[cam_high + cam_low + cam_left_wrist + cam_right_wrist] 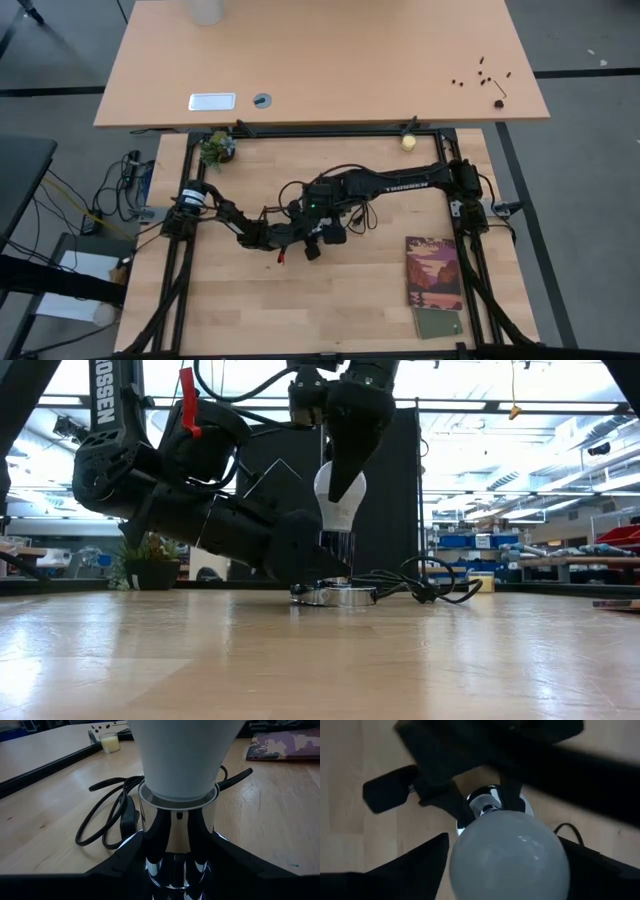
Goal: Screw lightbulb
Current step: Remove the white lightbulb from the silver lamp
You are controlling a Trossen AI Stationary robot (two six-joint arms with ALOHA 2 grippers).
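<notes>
Lightbulb [339, 500]: upright, seated in silver socket [176, 837] on counter [320, 660].
Left gripper [175, 855]: clamps socket, steadying it.
Right gripper [343, 478]: straddles bulb from above for turning; grip cannot be told.

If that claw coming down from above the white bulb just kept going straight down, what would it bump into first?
The lightbulb. The right gripper points down with its fingers either side of the bulb's dome, so it would probably press onto the glass, which stands in the silver socket.
</notes>
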